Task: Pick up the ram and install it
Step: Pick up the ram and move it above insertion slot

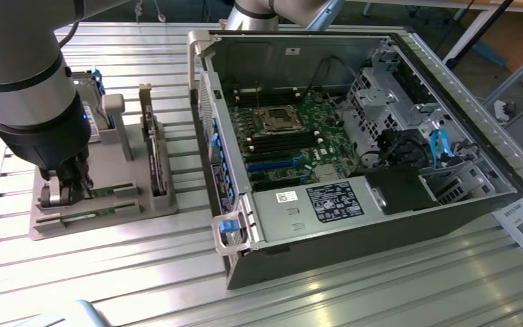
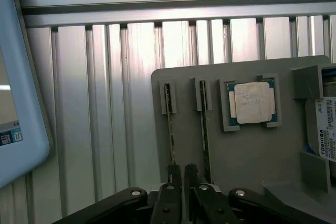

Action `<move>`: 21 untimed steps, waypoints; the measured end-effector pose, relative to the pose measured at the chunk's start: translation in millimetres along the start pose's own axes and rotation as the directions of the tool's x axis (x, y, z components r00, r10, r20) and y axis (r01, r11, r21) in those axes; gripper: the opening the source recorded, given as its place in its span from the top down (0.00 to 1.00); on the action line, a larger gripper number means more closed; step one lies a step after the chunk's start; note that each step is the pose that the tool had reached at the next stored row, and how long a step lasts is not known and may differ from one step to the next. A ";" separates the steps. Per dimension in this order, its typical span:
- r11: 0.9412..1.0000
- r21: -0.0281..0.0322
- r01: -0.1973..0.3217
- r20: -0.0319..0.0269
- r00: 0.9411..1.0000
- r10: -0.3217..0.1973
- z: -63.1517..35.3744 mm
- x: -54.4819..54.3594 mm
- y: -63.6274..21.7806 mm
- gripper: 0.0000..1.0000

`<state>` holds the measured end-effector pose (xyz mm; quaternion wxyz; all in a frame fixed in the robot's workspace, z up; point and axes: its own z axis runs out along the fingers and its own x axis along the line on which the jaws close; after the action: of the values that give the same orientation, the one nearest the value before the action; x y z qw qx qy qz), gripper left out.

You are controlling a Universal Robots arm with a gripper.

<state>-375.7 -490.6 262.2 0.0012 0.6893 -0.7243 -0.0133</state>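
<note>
Pincer (image 2: 182, 170) hung low over the grey holder (image 2: 247, 156); spread or pinching, I couldn't tell. The ram (image 2: 170, 124) stood on edge in the holder's edge-most slot, a second stick (image 2: 203, 124) just beside it. Risk: an off-centre squeeze could've tipped the ram askew, or snagged its neighbour

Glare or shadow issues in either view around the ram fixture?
Exterior view: strong glare on the table slats near the grey fixture; the gripper sits dark below the arm. Wrist view: slats blown bright around the fixture, processor chip washed pale, the ram thin and shaded edge-on, gripper in silhouette.
</note>
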 end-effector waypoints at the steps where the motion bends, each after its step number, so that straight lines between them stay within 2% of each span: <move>1: 1.000 0.000 0.000 0.000 1.000 0.000 0.0 0.0 0.0 0.76; 11: 1.000 0.000 0.000 0.000 1.000 0.000 0.1 0.0 0.0 0.76; 21: 1.000 0.000 0.002 0.000 1.000 -0.002 1.3 -0.2 -4.1 0.76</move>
<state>-371.6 -490.6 260.8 0.0012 0.6901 -0.7236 -0.0133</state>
